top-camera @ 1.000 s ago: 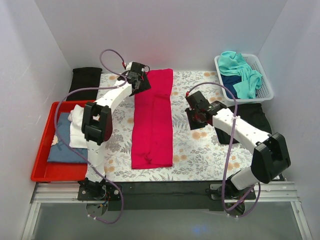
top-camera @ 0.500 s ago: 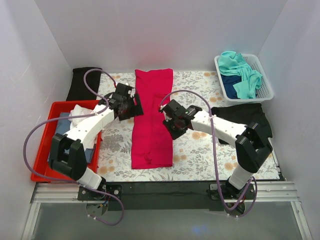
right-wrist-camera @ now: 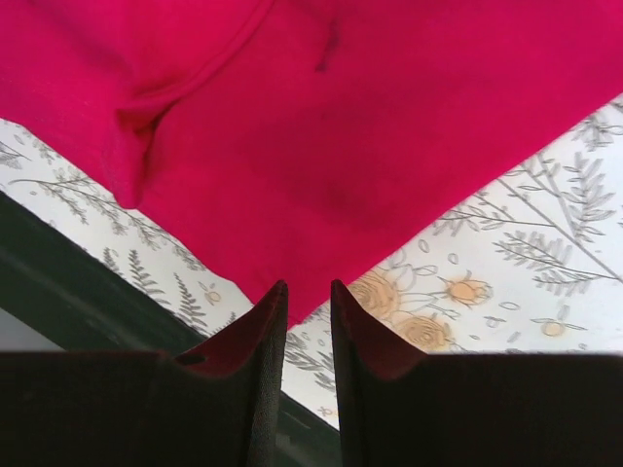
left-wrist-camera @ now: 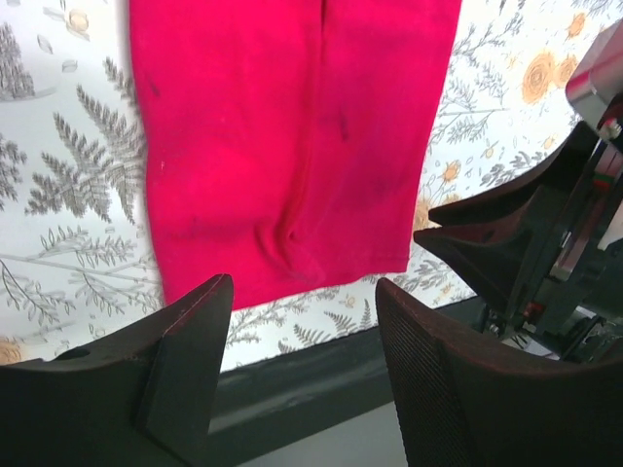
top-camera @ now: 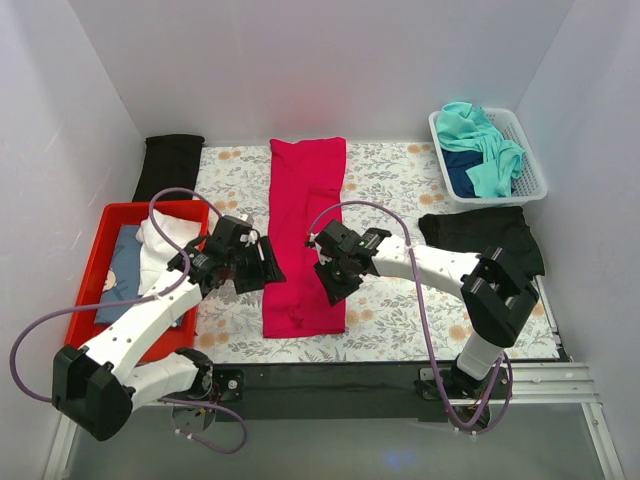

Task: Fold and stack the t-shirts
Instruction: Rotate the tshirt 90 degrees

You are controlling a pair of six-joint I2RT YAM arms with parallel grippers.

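The crimson t-shirt (top-camera: pixel 305 225), soft cloth folded into a long narrow strip, lies on the fern-patterned table cover (top-camera: pixel 400 310), its long axis running near to far. By the shirt's near left edge the left gripper (left-wrist-camera: pixel 304 292) hovers, jaws spread wide. Over its near right corner the right gripper (right-wrist-camera: pixel 305 287) has its jaws narrowly parted, pinching nothing.

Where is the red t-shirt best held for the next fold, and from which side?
Grip the red t-shirt at its two near corners, coming down from above at the left and right edges. It lies flat as a long narrow strip, so lifting the near end would likely fold it over the far half.
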